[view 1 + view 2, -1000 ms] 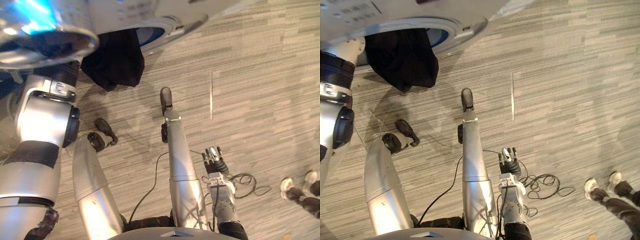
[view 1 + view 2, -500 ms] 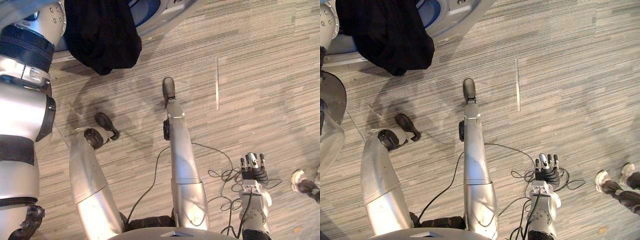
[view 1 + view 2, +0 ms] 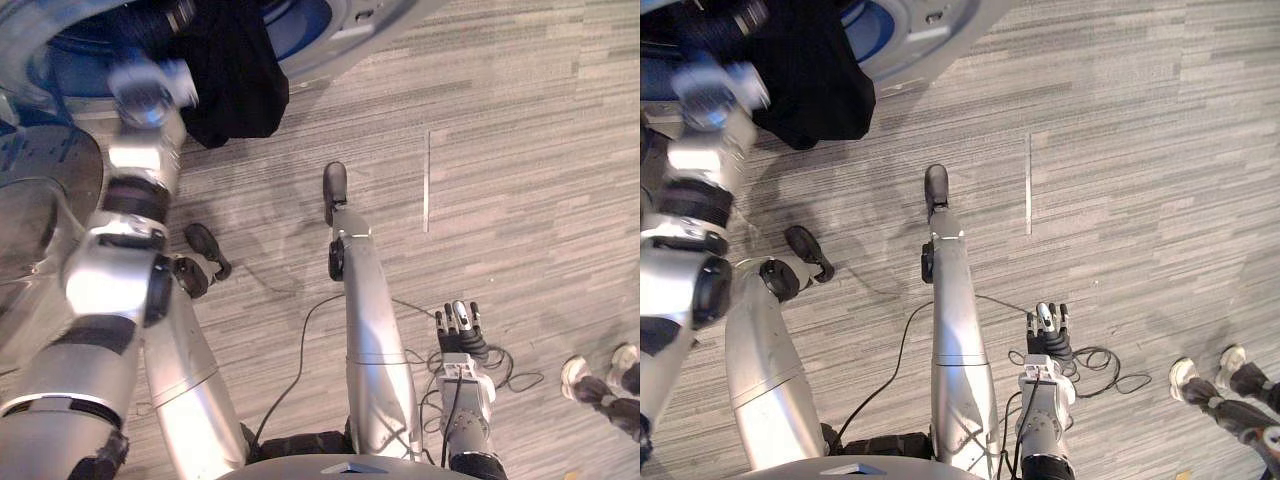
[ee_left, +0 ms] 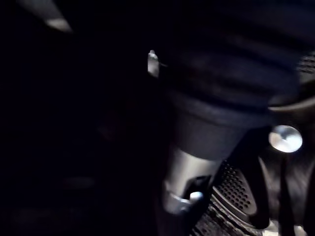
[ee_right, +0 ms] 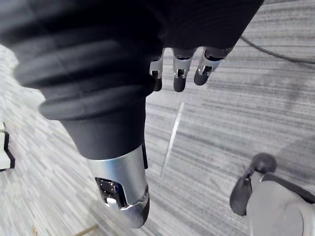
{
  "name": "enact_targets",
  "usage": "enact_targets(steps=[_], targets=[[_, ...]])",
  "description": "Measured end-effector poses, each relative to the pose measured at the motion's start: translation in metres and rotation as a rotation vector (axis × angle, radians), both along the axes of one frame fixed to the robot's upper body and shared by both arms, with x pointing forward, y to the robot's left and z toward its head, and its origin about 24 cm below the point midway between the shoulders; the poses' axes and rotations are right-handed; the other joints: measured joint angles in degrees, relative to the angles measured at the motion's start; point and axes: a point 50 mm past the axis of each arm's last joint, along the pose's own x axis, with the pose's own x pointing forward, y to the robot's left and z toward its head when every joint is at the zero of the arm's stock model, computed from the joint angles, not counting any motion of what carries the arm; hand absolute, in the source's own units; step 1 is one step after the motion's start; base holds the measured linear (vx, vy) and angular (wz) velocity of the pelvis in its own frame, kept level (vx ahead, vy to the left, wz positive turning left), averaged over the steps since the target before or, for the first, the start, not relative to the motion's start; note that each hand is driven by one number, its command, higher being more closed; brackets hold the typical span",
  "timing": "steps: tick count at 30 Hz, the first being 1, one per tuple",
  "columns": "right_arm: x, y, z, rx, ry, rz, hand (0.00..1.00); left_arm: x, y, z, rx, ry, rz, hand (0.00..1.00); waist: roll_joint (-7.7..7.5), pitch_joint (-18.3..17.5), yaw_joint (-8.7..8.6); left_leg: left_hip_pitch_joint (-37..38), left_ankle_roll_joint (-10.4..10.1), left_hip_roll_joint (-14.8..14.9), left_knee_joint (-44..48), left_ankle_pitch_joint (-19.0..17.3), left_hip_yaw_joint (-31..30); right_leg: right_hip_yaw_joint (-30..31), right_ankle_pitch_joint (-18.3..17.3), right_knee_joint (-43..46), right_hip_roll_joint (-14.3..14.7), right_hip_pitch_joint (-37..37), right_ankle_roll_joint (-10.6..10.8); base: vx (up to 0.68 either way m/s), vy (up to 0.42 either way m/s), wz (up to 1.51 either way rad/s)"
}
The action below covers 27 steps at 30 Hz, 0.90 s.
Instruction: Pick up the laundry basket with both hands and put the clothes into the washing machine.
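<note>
Left of the washing machine (image 3: 350,40), its clear round door (image 3: 40,215) stands swung open beside the mouth. At the mouth itself the left arm reaches up and in past the blue rim, and the left hand (image 4: 183,184) is inside the dark drum. In the left wrist view its thumb shows silver beneath the ribbed cover, close to the perforated drum wall (image 4: 231,191). It is too dark there to tell whether the fingers are straight or curled, or whether they hold anything.

Draped over the lower edge of the same mouth, a black garment (image 3: 235,80) hangs partly inside the machine and partly down its front, clear of the grey striped carpet (image 3: 520,150) below. The arm passes just to the left of it. Whether the arm touches the cloth I cannot tell.

Right of the machine and well away from it, a thin pale strip (image 3: 427,180) runs along the carpet. Nearer the robot, the right hand (image 3: 460,335) hangs low over the carpet, far from the machine's mouth. Its fingers (image 5: 179,73) are straight and side by side, the thumb apart, with nothing in its grasp.

Farthest right of the machine, a person's white shoes (image 3: 590,375) and dark trouser legs stand on the carpet.
</note>
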Motion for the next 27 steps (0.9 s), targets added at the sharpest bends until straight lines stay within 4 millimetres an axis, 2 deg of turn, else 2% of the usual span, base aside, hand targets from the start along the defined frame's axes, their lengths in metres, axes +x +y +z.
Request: enact_targets(steps=[1, 2, 3, 5, 6, 8, 9, 10, 12, 14, 18, 19, 21, 23, 27], targets=[[0.003, 0.002, 0.002, 0.007, -0.005, 0.0, 0.0, 0.001, -0.004, -0.006, -0.081, 0.008, -0.041, 0.0, 0.0, 0.0, 0.21, 0.6, 0.0, 0.0, -0.1, 0.0, 0.0, 0.0, -0.1, 0.0, 0.0, 0.5, 0.0, 0.04, -0.01, 0.08], [0.012, 0.006, 0.008, 0.013, -0.025, 0.011, 0.0, 0.002, -0.009, -0.024, -0.267, 0.035, -0.115, 0.0, -0.03, 0.0, 0.37, 1.7, -0.1, 0.0, -0.4, 0.0, 0.0, -0.1, -0.4, 0.2, 0.0, 1.4, 0.0, 0.0, 0.0, 0.0], [0.017, 0.009, 0.011, 0.012, -0.037, 0.024, 0.0, 0.001, -0.009, -0.032, -0.33, 0.044, -0.133, 0.0, -0.03, 0.0, 0.36, 2.2, -0.2, 0.0, -0.5, -0.1, 0.0, -0.1, -0.6, 0.4, 0.0, 1.9, -0.1, 0.0, 0.0, 0.0], [0.032, 0.023, 0.026, 0.0, -0.092, 0.084, 0.0, -0.006, -0.007, -0.07, -0.466, 0.076, -0.171, 0.0, 0.06, -0.1, 0.47, 4.6, -0.7, -0.2, -1.6, -0.3, 0.0, -0.3, -1.9, 0.5, -0.2, 3.5, -0.4, 0.03, -0.021, 0.05], [0.035, 0.026, 0.03, 0.0, -0.109, 0.096, 0.0, -0.009, -0.007, -0.081, -0.49, 0.094, -0.172, 0.0, 0.08, -0.1, 0.48, 5.1, -0.8, -0.4, -2.2, -0.3, 0.0, -0.5, -2.0, 0.3, -0.3, 4.0, -0.6, 0.03, -0.023, 0.17], [0.044, 0.036, 0.047, -0.039, -0.164, 0.138, 0.0, -0.024, -0.014, -0.128, -0.568, 0.177, -0.177, 0.0, 0.09, -0.1, 0.79, 7.8, -1.8, -1.3, -4.9, 0.6, -0.3, -1.4, -2.9, -0.3, -1.2, 6.2, -1.1, 0.04, -0.036, 0.26], [0.046, 0.038, 0.052, -0.054, -0.18, 0.148, 0.0, -0.029, -0.016, -0.142, -0.586, 0.207, -0.174, 0.0, 0.09, -0.1, 1.05, 8.6, -2.0, -1.4, -5.6, 0.8, -0.3, -1.6, -3.1, -0.5, -1.4, 6.8, -1.4, 0.08, -0.056, 0.33], [0.049, 0.044, 0.065, -0.107, -0.227, 0.179, 0.0, -0.048, -0.022, -0.179, -0.596, 0.293, -0.17, 0.0, 0.12, -0.1, 1.63, 11.3, -2.5, -2.2, -8.1, 1.8, -0.5, -2.6, -3.7, -0.9, -2.2, 9.2, -1.8, 0.08, -0.051, 0.26], [0.05, 0.049, 0.071, -0.131, -0.252, 0.193, 0.0, -0.061, -0.027, -0.196, -0.592, 0.326, -0.182, 0.0, 0.13, -0.2, 2.18, 13.2, -3.1, -2.9, -9.5, 2.6, -1.2, -3.4, -4.0, -1.1, -2.6, 11.0, -2.0, 0.09, -0.06, 0.3], [0.049, 0.056, 0.082, -0.174, -0.297, 0.216, 0.0, -0.086, -0.039, -0.216, -0.569, 0.349, -0.241, 0.0, 0.38, -0.3, 3.27, 16.4, -3.7, -4.0, -12.2, 3.8, -2.5, -5.7, -5.4, -0.8, -4.0, 14.5, -3.0, 0.11, -0.071, 0.47], [0.049, 0.065, 0.101, -0.355, -0.34, 0.262, 0.0, -0.113, -0.048, -0.233, -0.536, 0.347, -0.302, 0.0, 1.21, -0.7, 5.35, 21.4, -4.3, -5.6, -15.8, 4.8, -3.5, -7.8, -7.2, -1.5, -5.5, 19.7, -3.6, 0.08, -0.067, 0.35], [0.049, 0.067, 0.105, -0.407, -0.345, 0.271, 0.0, -0.119, -0.049, -0.24, -0.535, 0.362, -0.304, 0.0, 1.71, -1.0, 5.61, 22.5, -4.2, -6.1, -16.6, 5.0, -3.7, -8.4, -7.7, -1.5, -6.1, 21.0, -3.6, 0.08, -0.048, 0.34], [0.05, 0.07, 0.114, -0.523, -0.346, 0.274, 0.0, -0.138, -0.053, -0.26, -0.551, 0.421, -0.308, 0.0, 3.94, -2.8, 6.28, 24.3, -4.2, -7.4, -18.3, 5.4, -4.8, -9.9, -8.9, -1.7, -7.4, 23.4, -3.5, 0.11, -0.046, 0.44], [0.052, 0.072, 0.118, -0.614, -0.348, 0.285, 0.0, -0.151, -0.055, -0.273, -0.536, 0.463, -0.311, 0.0, 5.19, -4.9, 7.07, 24.7, -4.2, -8.3, -19.0, 5.6, -5.5, -10.7, -9.8, -1.2, -8.3, 23.9, -3.5, 0.11, -0.044, 0.35], [0.062, 0.082, 0.133, -0.696, -0.388, 0.303, 0.0, -0.16, -0.056, -0.282, -0.542, 0.492, -0.311, 0.0, 5.75, -5.7, 8.08, 26.0, -4.2, -9.3, -19.4, 5.6, -6.6, -12.0, -11.5, 0.3, -9.9, 25.5, -3.5, 0.11, -0.043, 0.24]])
